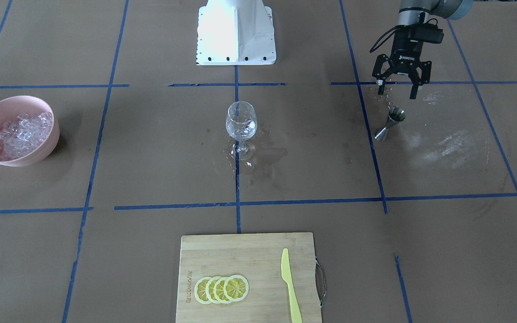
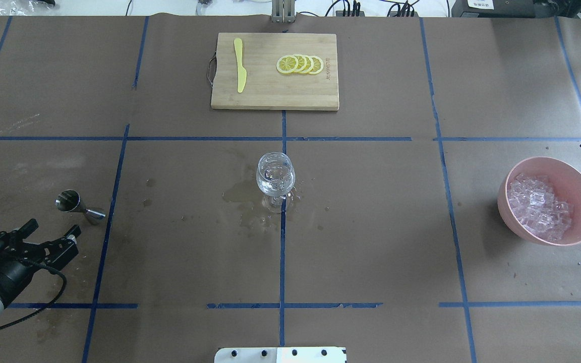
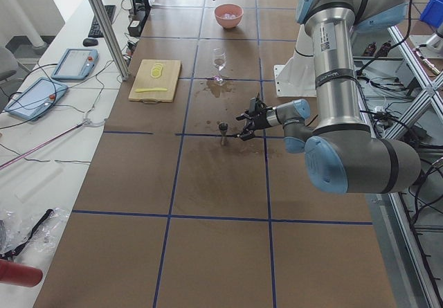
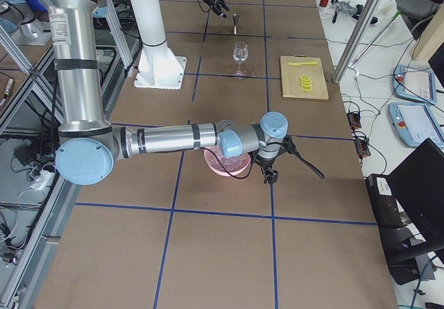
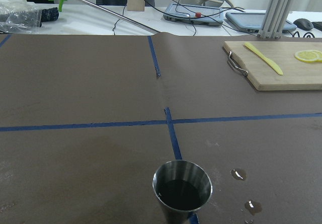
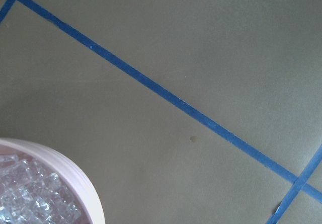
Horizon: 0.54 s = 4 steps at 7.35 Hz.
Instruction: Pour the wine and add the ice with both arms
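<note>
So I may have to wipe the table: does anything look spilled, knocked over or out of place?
Yes, a spill: a dark wet patch stains the paper beside the wine glass, with drops scattered around it. A few drops also lie near the metal measuring cup. Both stand upright.

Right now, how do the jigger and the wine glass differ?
The jigger is opaque steel; the glass is clear. The jigger is shorter and stands by the open left tool; the glass stands at the centre on a wet patch. Both are upright and ungripped.
</note>
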Motion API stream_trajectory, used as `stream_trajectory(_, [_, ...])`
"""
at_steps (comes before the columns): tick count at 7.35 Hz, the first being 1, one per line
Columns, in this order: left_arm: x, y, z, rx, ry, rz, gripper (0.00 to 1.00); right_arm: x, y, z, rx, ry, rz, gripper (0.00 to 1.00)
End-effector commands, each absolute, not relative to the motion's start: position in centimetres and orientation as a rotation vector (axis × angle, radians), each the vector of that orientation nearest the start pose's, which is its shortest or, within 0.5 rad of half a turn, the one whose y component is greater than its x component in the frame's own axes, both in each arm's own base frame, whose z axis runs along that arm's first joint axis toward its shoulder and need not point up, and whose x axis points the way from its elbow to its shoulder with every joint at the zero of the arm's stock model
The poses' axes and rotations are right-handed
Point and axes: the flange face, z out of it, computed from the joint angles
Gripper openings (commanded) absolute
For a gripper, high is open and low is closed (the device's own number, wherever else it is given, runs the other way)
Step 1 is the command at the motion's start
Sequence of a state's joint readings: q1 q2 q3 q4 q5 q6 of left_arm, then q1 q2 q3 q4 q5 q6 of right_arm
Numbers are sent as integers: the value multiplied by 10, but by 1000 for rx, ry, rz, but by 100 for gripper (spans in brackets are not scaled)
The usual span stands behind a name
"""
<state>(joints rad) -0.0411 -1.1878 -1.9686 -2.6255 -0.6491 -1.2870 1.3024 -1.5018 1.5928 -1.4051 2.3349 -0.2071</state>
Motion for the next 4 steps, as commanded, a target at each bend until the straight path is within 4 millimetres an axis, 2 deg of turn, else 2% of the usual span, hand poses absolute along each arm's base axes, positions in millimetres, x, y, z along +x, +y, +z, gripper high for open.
stream_trajectory(1, [350,-228,512,1032,786,-300,99,-80,-532,595,224,-777,-548,100])
stream_trajectory(3, [357,-232,528,1078,757,-351,99,-78,-529,595,225,-778,-547,100])
stream_trajectory(4, [367,-232,528,1083,759,-357,99,-78,-528,598,221,-778,-545,100])
